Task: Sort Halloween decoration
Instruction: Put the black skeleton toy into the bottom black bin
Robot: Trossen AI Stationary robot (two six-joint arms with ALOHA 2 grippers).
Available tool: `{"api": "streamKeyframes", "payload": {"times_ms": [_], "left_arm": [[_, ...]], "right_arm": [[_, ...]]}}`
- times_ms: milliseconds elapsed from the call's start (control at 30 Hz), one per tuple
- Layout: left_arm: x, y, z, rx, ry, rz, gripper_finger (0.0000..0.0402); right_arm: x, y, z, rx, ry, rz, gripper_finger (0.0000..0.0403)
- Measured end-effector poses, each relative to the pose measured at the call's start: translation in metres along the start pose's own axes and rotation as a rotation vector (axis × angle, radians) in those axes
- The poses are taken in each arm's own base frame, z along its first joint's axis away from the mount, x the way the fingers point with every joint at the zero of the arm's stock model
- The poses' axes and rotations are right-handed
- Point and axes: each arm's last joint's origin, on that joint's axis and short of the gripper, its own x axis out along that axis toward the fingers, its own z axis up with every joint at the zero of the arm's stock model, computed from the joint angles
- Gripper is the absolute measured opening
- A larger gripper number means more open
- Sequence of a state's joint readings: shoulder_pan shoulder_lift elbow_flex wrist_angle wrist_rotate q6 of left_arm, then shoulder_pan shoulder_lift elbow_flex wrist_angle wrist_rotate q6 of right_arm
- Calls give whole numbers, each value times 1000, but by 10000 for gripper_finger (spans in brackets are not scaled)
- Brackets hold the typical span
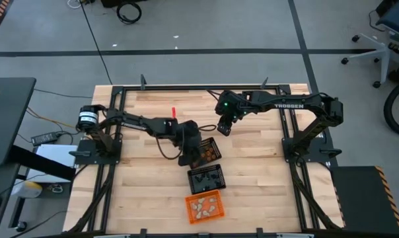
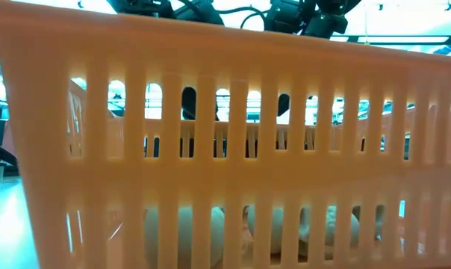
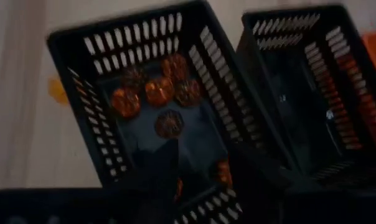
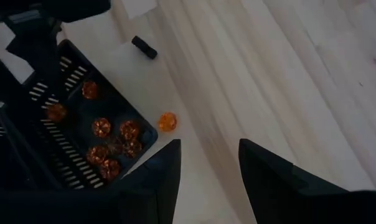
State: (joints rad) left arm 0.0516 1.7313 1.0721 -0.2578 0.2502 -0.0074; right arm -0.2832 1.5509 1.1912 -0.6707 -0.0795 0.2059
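My left gripper (image 1: 188,153) hangs low over the near edge of the black mesh basket (image 1: 209,150) that holds the orange trinkets (image 3: 152,93); from my wrist I look down into it at a slant, and I cannot tell whether my fingers are open or closed because they show only as dark shapes at the frame's edge. My right gripper (image 4: 208,163) hovers above the surface (image 1: 146,112) with its fingers partly open and nothing between them.

The sorting looks nearly finished to me. Several orange pumpkin-like trinkets already sit in that first basket. The second black mesh basket (image 1: 207,178) lies just beside it, toward the front; its contents are dark on dark, so I think the black trinkets are in there but I can't make them out. The orange rectangular basket (image 1: 204,205) at the front carries the cream-white trinkets (image 1: 203,207), which also show through its slats in the low view.

What I see left: one stray orange trinket (image 4: 167,121) lies on the bare wood just outside the corner of the first basket, near my right gripper's line of sight. A small black piece (image 4: 144,47) rests farther off on the surface, and a little red object (image 1: 174,111) is attached to my left arm. I judge the stray orange one to be the next pick.
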Motion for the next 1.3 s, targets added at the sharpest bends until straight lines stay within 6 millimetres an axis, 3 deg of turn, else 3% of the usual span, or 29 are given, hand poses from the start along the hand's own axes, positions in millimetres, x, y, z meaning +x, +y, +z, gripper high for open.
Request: {"api": "streamKeyframes", "payload": {"times_ms": [167,400,567,867,1133,1300], "left_arm": [[-10,14,-2,-54,35,47,165],[-34,57,-13,-115,129,161,154],[-40,79,-19,-97,141,199,153],[-19,83,-25,-59,178,168,153],[-17,81,-18,-47,118,190,153],[-10,79,-30,-80,122,204,153]], "right_arm": [[0,0,-1,-4,7,-2,165],[0,0,-1,-7,13,-1,165],[0,0,-1,-8,14,0,165],[0,0,-1,-8,10,-5,165],[0,0,-1,-2,10,-6,165],[0,0,-1,-1,7,-6,165]]}}
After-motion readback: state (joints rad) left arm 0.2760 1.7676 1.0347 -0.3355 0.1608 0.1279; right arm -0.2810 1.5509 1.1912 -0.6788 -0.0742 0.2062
